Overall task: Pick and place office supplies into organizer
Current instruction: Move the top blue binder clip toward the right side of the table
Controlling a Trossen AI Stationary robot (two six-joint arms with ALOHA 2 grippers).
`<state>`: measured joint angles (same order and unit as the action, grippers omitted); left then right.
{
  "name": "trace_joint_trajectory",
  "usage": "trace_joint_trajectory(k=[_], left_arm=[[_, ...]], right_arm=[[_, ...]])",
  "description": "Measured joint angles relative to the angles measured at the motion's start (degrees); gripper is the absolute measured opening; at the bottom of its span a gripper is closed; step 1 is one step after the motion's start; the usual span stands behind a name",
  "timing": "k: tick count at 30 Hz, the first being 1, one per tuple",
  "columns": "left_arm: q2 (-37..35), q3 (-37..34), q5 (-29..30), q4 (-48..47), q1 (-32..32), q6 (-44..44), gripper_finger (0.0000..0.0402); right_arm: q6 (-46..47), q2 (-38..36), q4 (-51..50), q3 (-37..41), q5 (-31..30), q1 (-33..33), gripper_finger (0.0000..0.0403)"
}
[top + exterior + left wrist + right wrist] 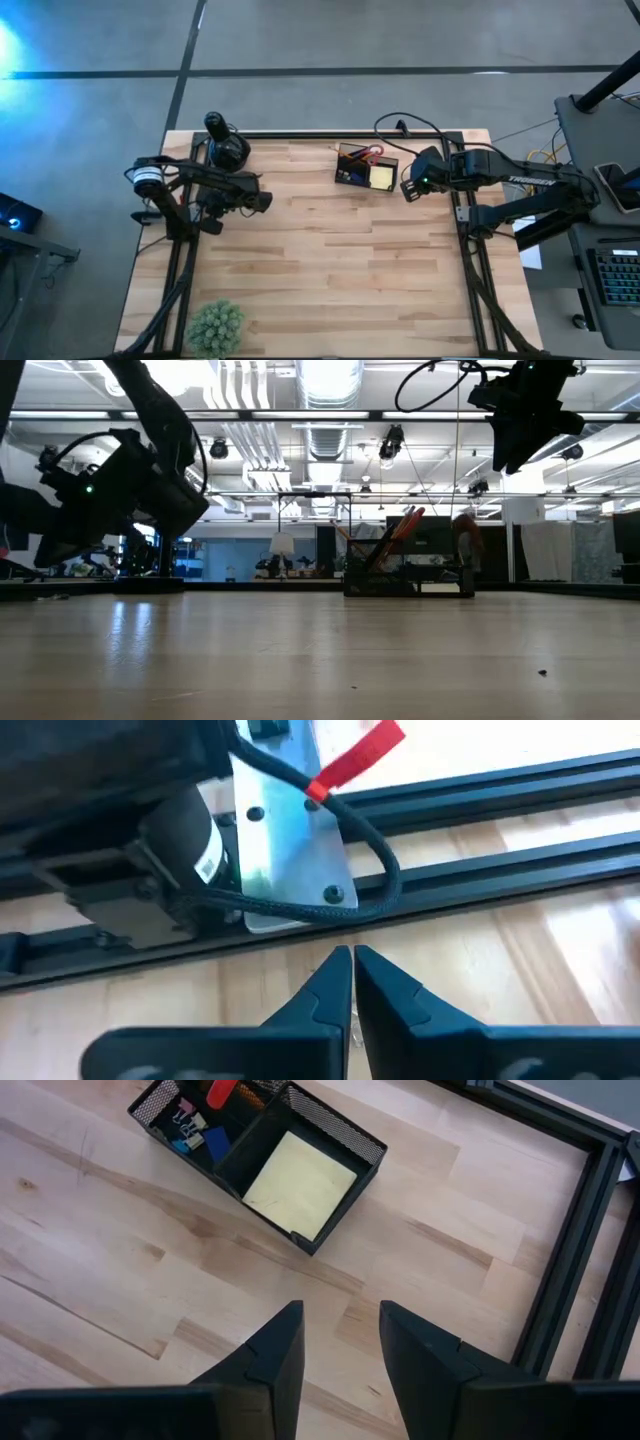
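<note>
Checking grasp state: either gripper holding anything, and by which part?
Nothing held. Left gripper is shut on nothing; right gripper is open over bare table, beside the organizer.

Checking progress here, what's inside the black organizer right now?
The organizer holds a yellow sticky-note pad in one compartment, red handles and small clips in others. Anything beneath them is hidden.

Two dark, near-black jointed arms: left arm [200, 185] with a white-ringed joint at its 9 o'clock end, right arm [500, 180] carrying pale lettering along its link and a small green light near the wrist. Seen from the left wrist: a bare metal bracket [290, 840] with dark screws, a braided black cable [330, 905] looping beneath, a red tag [355, 760] at 12 o'clock. Matte black, wedge-shaped fingers [270, 1355] on both grippers.
</note>
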<state>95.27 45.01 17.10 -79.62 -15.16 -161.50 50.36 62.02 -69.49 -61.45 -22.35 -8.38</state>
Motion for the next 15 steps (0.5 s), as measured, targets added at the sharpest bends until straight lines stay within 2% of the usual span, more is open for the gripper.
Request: trace_joint_trajectory(k=[7,15], left_arm=[[0.0,-5.2,0.1,11.3,-2.2,0.5,0.0001],[0.2,-6.0,5.7,12.8,-4.3,1.5,0.0001]], right_arm=[[0.0,0.0,0.0,0.0,0.0,0.0,0.0123],[0.0,0.0,0.0,0.0,0.0,0.0,0.0123]])
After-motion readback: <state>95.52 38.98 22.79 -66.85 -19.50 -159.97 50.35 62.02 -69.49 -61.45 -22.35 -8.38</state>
